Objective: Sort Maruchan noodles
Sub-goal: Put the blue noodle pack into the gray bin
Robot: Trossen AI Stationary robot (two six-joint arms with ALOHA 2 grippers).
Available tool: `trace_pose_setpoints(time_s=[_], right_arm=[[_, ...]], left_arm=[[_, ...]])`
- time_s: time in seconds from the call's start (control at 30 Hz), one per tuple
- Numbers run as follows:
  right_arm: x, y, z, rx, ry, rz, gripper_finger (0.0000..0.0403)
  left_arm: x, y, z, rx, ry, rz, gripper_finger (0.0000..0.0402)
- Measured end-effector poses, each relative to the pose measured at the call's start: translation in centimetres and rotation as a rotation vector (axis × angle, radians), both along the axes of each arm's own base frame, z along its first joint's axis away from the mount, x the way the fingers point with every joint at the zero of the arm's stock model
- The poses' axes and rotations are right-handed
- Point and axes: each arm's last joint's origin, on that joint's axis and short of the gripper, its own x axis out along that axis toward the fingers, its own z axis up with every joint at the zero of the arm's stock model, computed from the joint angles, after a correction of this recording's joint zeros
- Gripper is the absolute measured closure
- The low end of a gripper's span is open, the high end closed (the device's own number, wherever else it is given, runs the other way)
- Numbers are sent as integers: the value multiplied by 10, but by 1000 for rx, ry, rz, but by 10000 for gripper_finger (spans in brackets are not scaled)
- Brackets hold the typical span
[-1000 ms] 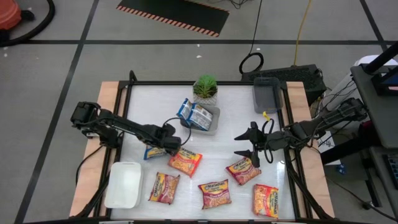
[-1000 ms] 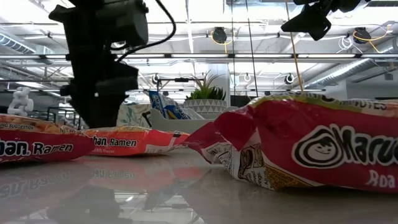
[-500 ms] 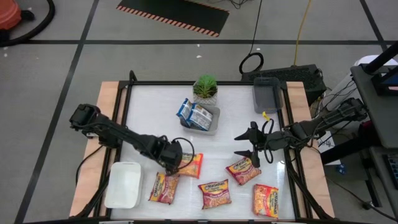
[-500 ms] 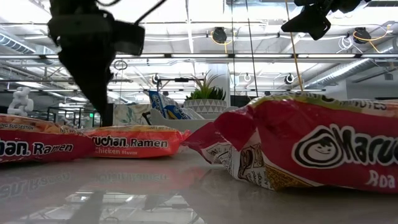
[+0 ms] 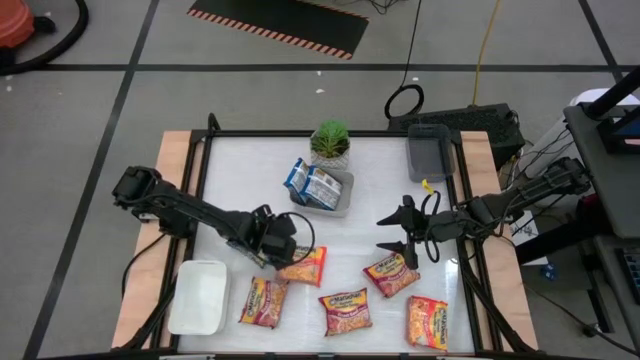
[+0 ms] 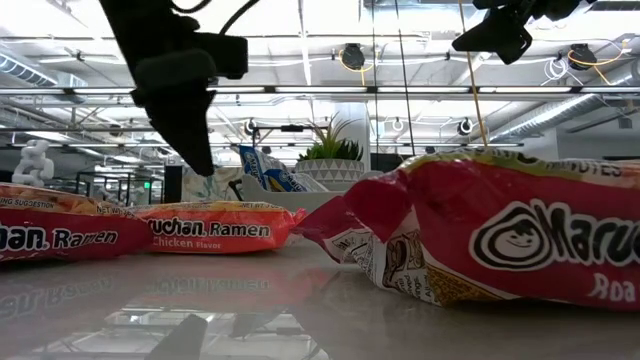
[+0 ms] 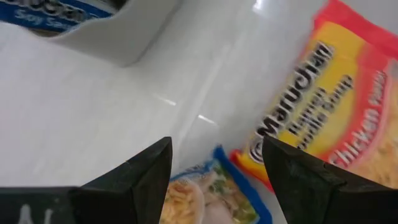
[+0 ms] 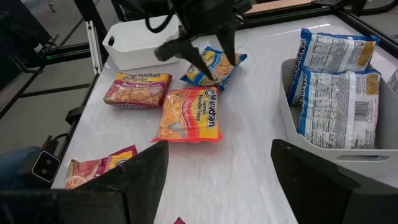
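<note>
My left gripper hangs open, pointing steeply down, just above a blue-white noodle packet that lies flat on the table. Its fingers stand over the packet's two sides, and in the low view its fingertip is clear of the table. An orange packet lies flat beside it. Two blue-white packets lean in a grey tray. My right gripper waits open above the table's right half.
Several pink-red packets lie flat along the near edge. A white tray sits at the near left, a grey bin at the far right, and a potted plant behind the grey tray.
My left gripper has dipped toward the near edge, down to the orange packet's left end. It has then risen and come back a little toward the far edge, rolling about its own axis. It now stands over the blue-white packet instead of beside it.
</note>
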Motion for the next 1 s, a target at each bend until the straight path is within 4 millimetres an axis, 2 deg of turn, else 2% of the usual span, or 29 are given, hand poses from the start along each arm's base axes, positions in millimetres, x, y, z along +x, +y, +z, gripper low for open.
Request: trace_pose_setpoints(time_s=[0.17, 0.37, 0.47, 0.67, 0.87, 1.0], right_arm=[[0, 0, 0, 0, -1, 0, 127], [0, 0, 0, 1, -4, -2, 127], [0, 0, 0, 0, -4, -1, 127], [0, 0, 0, -15, -4, 6, 127], [0, 0, 0, -46, 2, 18, 127], [0, 0, 0, -49, 3, 18, 127]], left_arm=[[7, 1, -6, -31, 4, -40, 147], [14, 2, -33, 2, 117, -94, 147], [16, 8, -36, 5, 132, -74, 147], [14, 18, -28, -27, 108, -2, 147], [12, 12, -15, -53, 44, -27, 147], [7, 13, -14, -36, 67, 15, 147]])
